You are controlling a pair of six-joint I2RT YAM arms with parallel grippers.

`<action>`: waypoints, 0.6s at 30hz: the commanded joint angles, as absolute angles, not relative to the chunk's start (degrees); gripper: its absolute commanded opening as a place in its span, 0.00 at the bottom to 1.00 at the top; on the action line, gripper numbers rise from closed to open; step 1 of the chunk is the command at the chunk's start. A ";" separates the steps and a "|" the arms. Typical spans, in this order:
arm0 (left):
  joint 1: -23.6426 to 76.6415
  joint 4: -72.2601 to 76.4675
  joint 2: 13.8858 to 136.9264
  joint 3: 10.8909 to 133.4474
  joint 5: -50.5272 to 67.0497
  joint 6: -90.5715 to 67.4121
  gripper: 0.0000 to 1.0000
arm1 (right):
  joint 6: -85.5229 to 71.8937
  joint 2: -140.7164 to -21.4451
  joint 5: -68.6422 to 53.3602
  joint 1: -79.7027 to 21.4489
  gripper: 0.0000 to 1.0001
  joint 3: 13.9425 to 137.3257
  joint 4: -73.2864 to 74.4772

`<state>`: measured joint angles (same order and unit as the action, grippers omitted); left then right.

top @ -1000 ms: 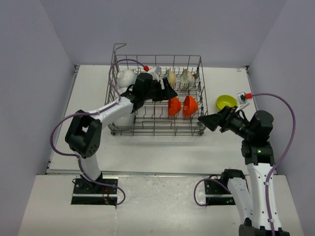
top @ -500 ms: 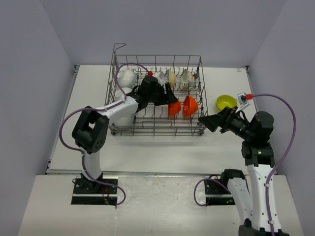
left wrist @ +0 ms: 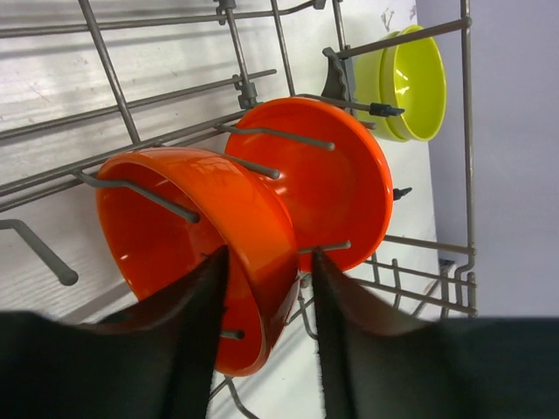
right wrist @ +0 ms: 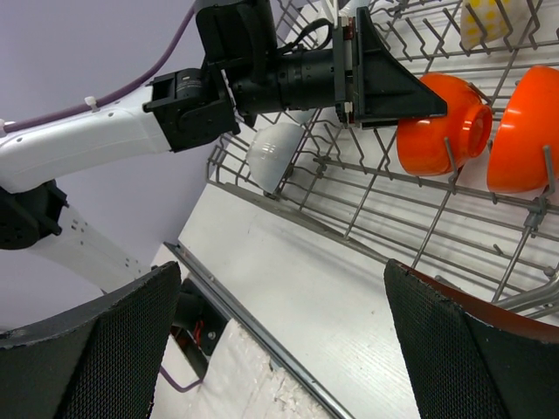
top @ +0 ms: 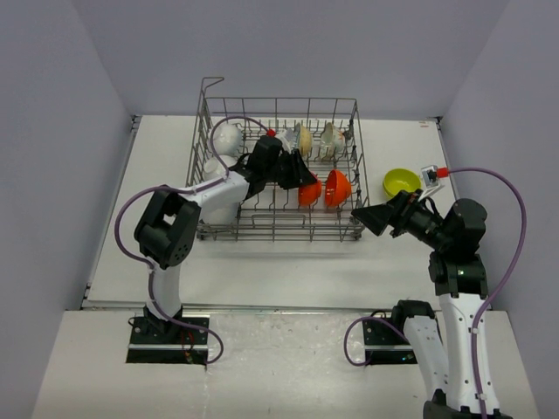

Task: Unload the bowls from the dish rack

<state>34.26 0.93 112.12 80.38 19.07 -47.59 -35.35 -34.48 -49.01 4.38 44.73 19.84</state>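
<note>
The grey wire dish rack [top: 278, 234] stands mid-table. Inside it, two orange bowls [top: 308, 193] [top: 339, 186] stand on edge between tines. Two floral bowls [top: 303, 138] [top: 332, 136] are at the back, and white bowls [top: 225, 137] sit at the left. My left gripper [top: 300, 177] [left wrist: 266, 262] straddles the rim of the nearer orange bowl [left wrist: 201, 236]. One finger [left wrist: 188, 332] rests inside that bowl. The other finger [left wrist: 349, 332] is outside it with a slim gap, so the jaws are half closed. My right gripper [top: 371, 216] [right wrist: 279, 349] hangs wide open and holds nothing, right of the rack's front corner.
A yellow-green bowl [top: 400, 182] [left wrist: 410, 83] sits on the table just right of the rack. The second orange bowl [left wrist: 341, 188] stands just right of the first. Rack wires [left wrist: 113, 61] and tines crowd round the left fingers. Purple walls close in on three sides.
My left gripper has come down onto the nearer orange bowl, and its jaws have narrowed round the rim. The right arm has stayed still.
</note>
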 commanded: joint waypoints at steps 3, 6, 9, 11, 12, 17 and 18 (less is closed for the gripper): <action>34.37 8.50 112.15 80.25 21.62 -50.35 0.30 | -35.15 -34.54 -50.71 4.04 0.98 45.79 18.20; 34.37 10.37 111.62 78.84 21.18 -51.33 0.20 | -35.95 -34.80 -52.12 4.04 0.98 45.35 17.32; 34.28 11.42 111.27 77.96 21.01 -51.76 0.02 | -35.95 -34.63 -52.12 4.04 0.98 45.44 17.05; 34.19 11.95 110.83 77.17 20.83 -51.94 0.00 | -35.86 -34.72 -52.38 4.04 0.98 45.27 16.88; 34.10 13.00 110.57 76.73 20.40 -52.38 0.00 | -36.03 -34.72 -52.56 4.04 0.98 45.18 16.44; 33.49 17.91 107.76 73.75 20.74 -53.96 0.00 | -36.39 -34.72 -53.00 4.04 0.98 45.00 16.08; 33.31 18.89 107.49 73.57 21.61 -54.40 0.00 | -36.21 -34.72 -53.00 4.04 0.98 45.09 16.08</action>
<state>34.24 12.86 112.22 74.41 22.87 -54.52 -35.88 -34.50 -50.83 4.19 44.73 18.37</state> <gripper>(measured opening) 0.072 0.985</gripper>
